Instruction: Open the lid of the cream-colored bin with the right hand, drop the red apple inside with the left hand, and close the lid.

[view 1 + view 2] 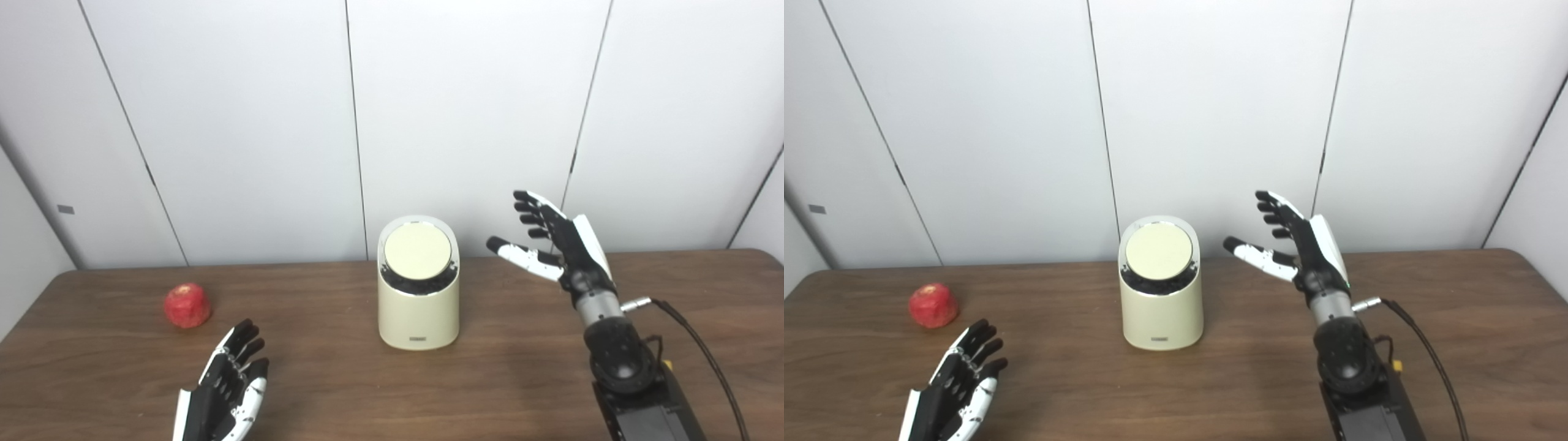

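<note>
The cream-colored bin (418, 300) stood upright near the middle of the brown table (502, 380), its round lid (418, 251) seated flat on the slanted top and apparently still closed. The right hand (560, 245) was raised off the table at about three o'clock from the bin, near it but not touching, fingers spread and thumb pointing toward the lid, holding nothing. The left hand (226, 389) lay low at about seven o'clock from the bin, fingers extended and loosely together, empty as well. The red apple (187, 305) sat on the table at about nine o'clock from the bin, well apart from it and just beyond the left hand's fingertips. The step in hand looked to be opening the lid. To do it well, the right hand would probably need to come in from three o'clock at lid height and work on the lid's edge rather than the bin's wall, since a sideways shove could tip or slide the light container. How the lid releases could not be told from these views, so a gentle, steady contact seemed wise.
</note>
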Robot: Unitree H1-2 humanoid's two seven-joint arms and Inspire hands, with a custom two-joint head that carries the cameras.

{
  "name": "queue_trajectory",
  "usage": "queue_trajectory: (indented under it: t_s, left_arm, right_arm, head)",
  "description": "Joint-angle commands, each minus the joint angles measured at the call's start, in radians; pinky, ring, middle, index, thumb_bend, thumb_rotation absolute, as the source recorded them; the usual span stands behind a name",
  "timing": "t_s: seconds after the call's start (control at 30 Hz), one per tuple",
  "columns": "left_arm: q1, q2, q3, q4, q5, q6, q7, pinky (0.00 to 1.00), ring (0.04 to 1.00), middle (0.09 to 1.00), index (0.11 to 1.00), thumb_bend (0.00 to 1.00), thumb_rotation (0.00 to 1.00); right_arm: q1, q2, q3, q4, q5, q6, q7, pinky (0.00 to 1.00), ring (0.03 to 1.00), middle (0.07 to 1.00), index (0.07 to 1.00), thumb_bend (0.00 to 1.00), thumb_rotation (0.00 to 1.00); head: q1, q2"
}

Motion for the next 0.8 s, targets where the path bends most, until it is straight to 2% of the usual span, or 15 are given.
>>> queue_trajectory:
  t_s: [0.0, 0.23, 0.4, 0.6, 0.7, 0.77]
  left_arm:
    - [0.072, -0.017, -0.013, 0.093, -0.009, 0.006, -0.002, 0.77, 0.852, 0.881, 0.895, 0.27, 0.28]
    - [0.07, -0.015, -0.011, 0.094, -0.008, 0.009, 0.001, 0.78, 0.851, 0.881, 0.891, 0.27, 0.27]
    - [0.073, -0.017, -0.014, 0.092, -0.003, 0.008, 0.003, 0.77, 0.842, 0.871, 0.886, 0.27, 0.28]
    - [0.072, -0.017, -0.017, 0.096, -0.006, 0.0, -0.001, 0.76, 0.84, 0.872, 0.893, 0.28, 0.29]
    - [0.073, -0.018, -0.018, 0.09, 0.0, 0.006, 0.002, 0.76, 0.84, 0.872, 0.896, 0.27, 0.28]
    - [0.074, -0.018, -0.018, 0.088, -0.003, 0.01, 0.001, 0.76, 0.843, 0.875, 0.898, 0.28, 0.3]
  right_arm:
    - [0.0, -0.018, -0.004, -0.078, 0.01, -0.003, 0.015, 0.75, 0.822, 0.867, 0.851, 0.62, 0.55]
    - [0.01, -0.015, 0.012, -0.113, 0.001, 0.019, 0.027, 0.74, 0.818, 0.858, 0.852, 0.68, 0.54]
    - [-0.011, -0.012, 0.045, -0.136, -0.03, 0.042, 0.033, 0.74, 0.835, 0.855, 0.85, 0.69, 0.55]
    - [-0.03, -0.003, 0.071, -0.146, -0.047, 0.016, 0.033, 0.76, 0.837, 0.848, 0.848, 0.67, 0.51]
    - [-0.04, -0.013, 0.103, -0.141, -0.083, -0.029, 0.025, 0.75, 0.838, 0.855, 0.855, 0.65, 0.49]
    - [-0.041, -0.019, 0.126, -0.153, -0.112, -0.031, 0.033, 0.77, 0.851, 0.87, 0.877, 0.65, 0.49]
  head:
    - [-0.004, 0.003]
    - [-0.001, 0.006]
    - [0.003, 0.007]
    - [0.007, 0.009]
    - [0.007, 0.01]
    - [0.007, 0.01]
